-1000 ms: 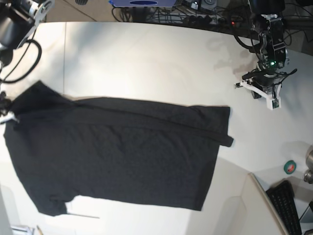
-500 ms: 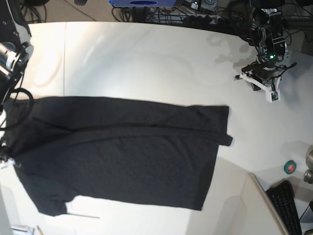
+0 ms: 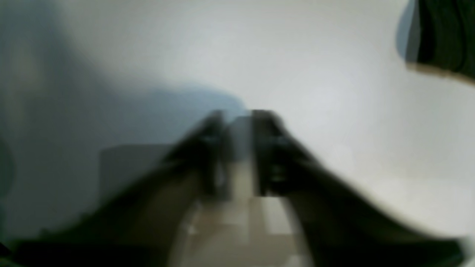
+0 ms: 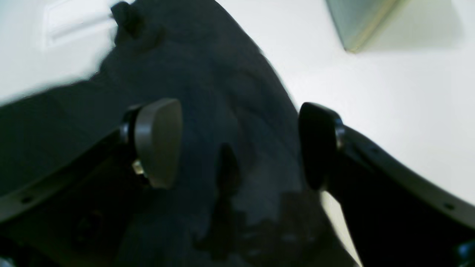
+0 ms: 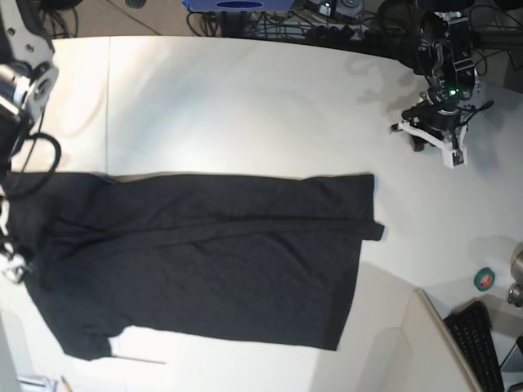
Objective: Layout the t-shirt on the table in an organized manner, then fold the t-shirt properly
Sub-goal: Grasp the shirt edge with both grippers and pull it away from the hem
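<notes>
The black t-shirt lies spread flat across the white table, with its long top edge nearly straight. At the shirt's left end my right gripper hovers over the fabric. In the right wrist view that gripper is open wide above the t-shirt, and nothing sits between its pads. My left gripper stands over bare table beyond the shirt's right end. The blurred left wrist view shows this gripper with a narrow gap, holding nothing, and a corner of the t-shirt at the top right.
A green tape roll, a metal object and a black keyboard sit at the right edge. A raised beige panel lies at the bottom right. Cables run along the far edge.
The shirt's raised left shoulder has been drawn down and laid flat, straightening the top edge. My right gripper has opened and let the fabric go. The left gripper's fingers have parted.
</notes>
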You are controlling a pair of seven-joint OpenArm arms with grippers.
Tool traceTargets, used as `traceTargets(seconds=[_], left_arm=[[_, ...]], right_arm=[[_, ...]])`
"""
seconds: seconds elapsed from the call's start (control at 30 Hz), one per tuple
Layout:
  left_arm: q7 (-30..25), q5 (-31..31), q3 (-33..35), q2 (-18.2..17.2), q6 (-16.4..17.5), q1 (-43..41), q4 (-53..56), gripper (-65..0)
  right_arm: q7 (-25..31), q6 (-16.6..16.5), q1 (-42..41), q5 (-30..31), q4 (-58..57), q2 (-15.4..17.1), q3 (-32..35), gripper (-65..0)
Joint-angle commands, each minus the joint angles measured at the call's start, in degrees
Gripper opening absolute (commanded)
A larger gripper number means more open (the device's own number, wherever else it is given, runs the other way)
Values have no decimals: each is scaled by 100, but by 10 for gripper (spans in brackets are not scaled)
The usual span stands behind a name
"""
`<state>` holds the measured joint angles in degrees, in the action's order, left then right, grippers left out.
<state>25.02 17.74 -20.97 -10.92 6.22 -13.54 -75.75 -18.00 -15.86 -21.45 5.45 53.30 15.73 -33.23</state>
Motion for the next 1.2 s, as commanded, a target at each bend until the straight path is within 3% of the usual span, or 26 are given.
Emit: traceTargets(seconds=[0.0, 0.07, 0.13, 0.2, 0.3, 0.4, 0.5, 0.57, 0.73, 0.83, 1.0, 1.17], left_arm=[[-132, 341, 0, -12, 42, 49, -201, -281], [-132, 1061, 9, -3, 42, 75, -210, -146], [-132, 1642, 18, -3, 42, 119, -184, -76], [-132, 1976, 282, -3, 42, 216, -184, -72], [-141, 2002, 695, 6, 42, 497, 45, -72], [-141, 2029, 818, 24, 42, 875, 581, -72], [-150, 2046, 818, 103, 42, 1209, 1082, -72], [-150, 2046, 844, 147, 42, 1323, 1249, -72], [-132, 2037, 862, 208, 42, 1429, 1407, -79], [-132, 2037, 862, 199, 42, 1438, 1539, -224], [-124, 2011, 827, 173, 42, 1402, 1618, -637], [44, 2011, 871, -143, 42, 1367, 1575, -650]], right_arm=[[134, -27, 49, 83, 345, 14, -13, -206], [134, -27, 479, 83, 952, -126, -22, -210], [134, -27, 972, 83, 1470, -258, -30, -210], [134, -27, 1429, 83, 2006, -452, -30, -210], [134, -27, 2009, 145, 2613, -768, -268, -206], [108, -27, 2352, 787, 2824, -1023, -743, -203], [-279, -36, 2457, 1657, 2578, -1006, -1147, -203], [-455, -36, 2440, 2149, 2200, -821, -1428, -203], [-464, -36, 1974, 2510, 864, -452, -1727, -210], [-437, -36, 1710, 2501, 125, -390, -1780, -210], [-288, -36, 1288, 2483, -798, -241, -1754, -210], [275, -27, 1068, 2474, -1361, -179, -1736, -212]])
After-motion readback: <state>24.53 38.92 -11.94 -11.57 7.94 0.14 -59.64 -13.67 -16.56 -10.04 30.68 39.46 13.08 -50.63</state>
